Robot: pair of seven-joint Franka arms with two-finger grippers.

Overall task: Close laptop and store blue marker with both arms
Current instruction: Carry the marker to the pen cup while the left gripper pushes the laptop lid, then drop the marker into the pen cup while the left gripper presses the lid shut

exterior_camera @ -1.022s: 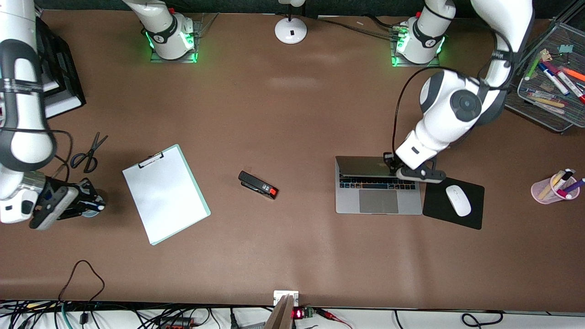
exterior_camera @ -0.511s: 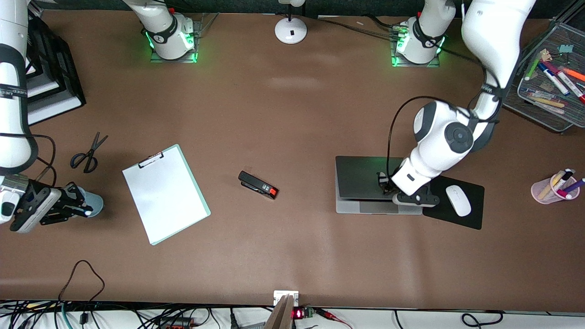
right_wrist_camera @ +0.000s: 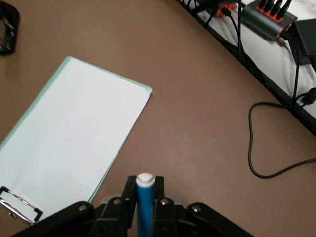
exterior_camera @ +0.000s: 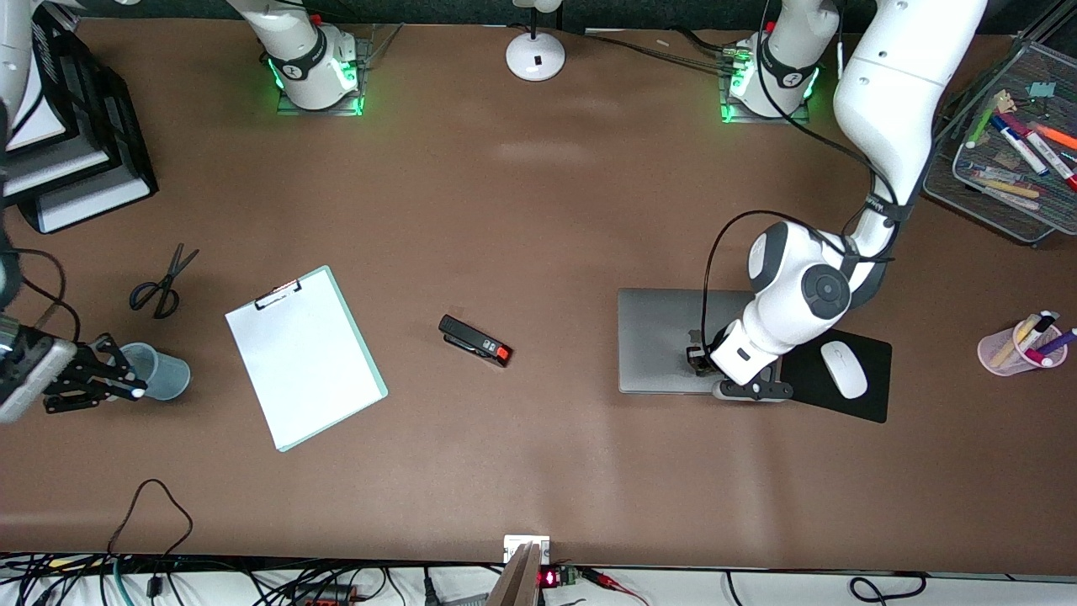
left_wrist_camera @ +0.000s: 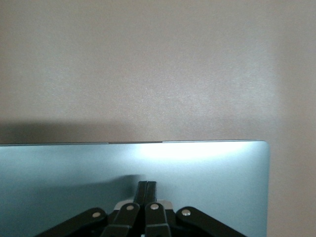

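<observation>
The left gripper [exterior_camera: 705,358] is resting on the lid of the laptop [exterior_camera: 660,337], fingers pressed together with nothing between them, as its wrist view shows the two tips side by side on the silver lid [left_wrist_camera: 148,163]. The lid is lying flat over the base, so the closing looks done, and the marker is the step in hand. At the right arm's end of the table the right gripper [exterior_camera: 118,389] is pinching the blue marker [right_wrist_camera: 144,202], its whitish end poking out between the fingers, and is hanging just beside a translucent blue-grey cup [exterior_camera: 160,372] that is standing at about nine o'clock from the white clipboard [exterior_camera: 303,358], with scissors [exterior_camera: 161,282] at roughly twelve o'clock from the cup. From the front the marker is hard to make out against the black fingers, so I am judging its tilt only loosely. To do this well, the arm should be bringing the marker over the cup's open mouth, holding it near upright, lowering until the tip is inside the rim, and only then letting go, so the light cup is not getting knocked over.
</observation>
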